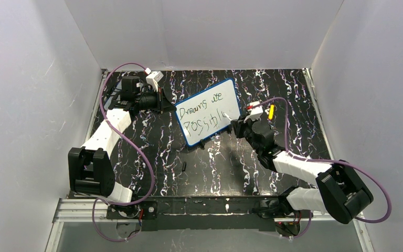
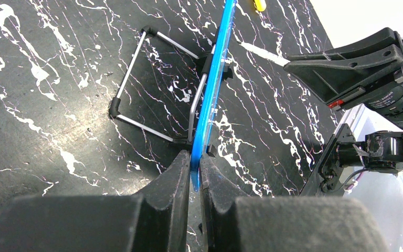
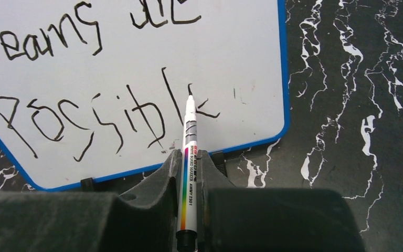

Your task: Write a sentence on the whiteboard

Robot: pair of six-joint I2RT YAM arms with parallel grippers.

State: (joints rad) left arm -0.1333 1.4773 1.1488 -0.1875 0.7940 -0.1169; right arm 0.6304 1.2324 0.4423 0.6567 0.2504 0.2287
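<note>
Your whiteboard (image 1: 208, 112) stands propped just 12 o'clock of table centre. Your left gripper (image 2: 195, 173) pinches its blue rim; the right gripper (image 3: 189, 157) pinches the marker (image 3: 189, 131), tip at the unfinished last letter. Press lightly and close that "e" toward 3 o'clock. The sentence (image 3: 105, 113) reads "Dreams are / Possibl"; the barrel, "BOARD MARKER".

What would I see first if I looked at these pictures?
The whiteboard propped up in the middle, with the sentence "Dreams are Possibl" in dark letters. The right gripper holds a white marker, its tip by the last letter. The left gripper pinches the board's blue edge.
</note>
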